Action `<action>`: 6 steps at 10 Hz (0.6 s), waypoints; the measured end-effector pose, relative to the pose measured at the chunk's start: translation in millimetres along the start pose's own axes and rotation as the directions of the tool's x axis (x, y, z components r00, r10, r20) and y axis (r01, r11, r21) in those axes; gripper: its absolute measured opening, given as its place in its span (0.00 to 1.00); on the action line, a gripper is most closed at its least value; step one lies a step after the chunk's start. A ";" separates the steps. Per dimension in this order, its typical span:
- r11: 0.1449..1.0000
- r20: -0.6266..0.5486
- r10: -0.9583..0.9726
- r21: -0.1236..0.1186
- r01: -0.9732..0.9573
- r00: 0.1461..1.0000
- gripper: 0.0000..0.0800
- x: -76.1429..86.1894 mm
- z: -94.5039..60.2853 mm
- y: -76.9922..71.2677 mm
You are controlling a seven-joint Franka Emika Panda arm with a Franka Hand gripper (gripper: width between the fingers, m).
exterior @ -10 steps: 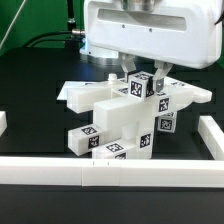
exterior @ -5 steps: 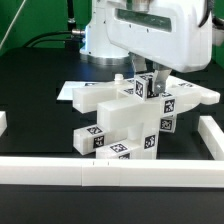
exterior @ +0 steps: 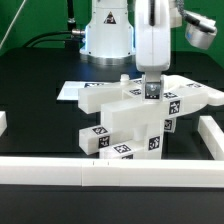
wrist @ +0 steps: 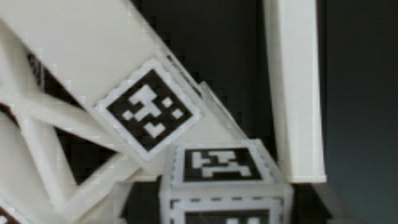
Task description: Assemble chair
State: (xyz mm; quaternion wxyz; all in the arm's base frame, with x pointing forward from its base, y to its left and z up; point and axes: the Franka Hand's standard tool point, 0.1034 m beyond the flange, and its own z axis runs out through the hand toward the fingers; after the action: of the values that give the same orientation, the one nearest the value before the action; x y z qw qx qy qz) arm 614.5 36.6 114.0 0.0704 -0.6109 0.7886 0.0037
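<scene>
The partly built chair (exterior: 122, 125) stands mid-table: a stack of chunky white tagged blocks with a flat slab reaching toward the exterior view's right. My gripper (exterior: 150, 84) comes straight down onto its top and is shut on a small tagged white leg block (exterior: 151, 92) that sits against the slab. In the wrist view that leg block (wrist: 221, 165) fills the space between my gripper's (wrist: 228, 196) fingers, tag facing the camera. Beyond it runs the X-braced panel (wrist: 107, 95) with a large tag on its diagonal bar.
Low white border rails run along the front (exterior: 60, 170), the exterior view's right (exterior: 213, 135) and its left (exterior: 2, 122); one rail (wrist: 294, 80) shows in the wrist view. The marker board (exterior: 70, 91) lies behind the chair. The arm's base (exterior: 108, 40) stands at the back.
The hand has turned about its vertical axis, from broadside to edge-on in the exterior view, with the leg block still between its fingers. The chair stack has shifted a little to the exterior view's right.
</scene>
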 end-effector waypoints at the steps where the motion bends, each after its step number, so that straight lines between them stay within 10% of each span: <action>1: 0.999 0.002 0.048 0.000 -0.048 0.999 0.36 -0.4 0.0 0.0; 3: 0.999 0.005 0.048 -0.002 -0.048 0.999 0.36 -0.9 0.3 0.1; 5: 1.000 0.010 0.005 0.001 -0.005 1.000 0.70 -3.2 -0.1 -0.7; 6: 0.998 0.008 -0.060 0.001 0.060 0.998 0.70 -2.8 0.2 -0.6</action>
State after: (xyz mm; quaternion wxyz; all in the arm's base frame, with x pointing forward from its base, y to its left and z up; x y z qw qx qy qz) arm 615.8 39.1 114.2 0.0739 -0.6343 0.7695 0.0039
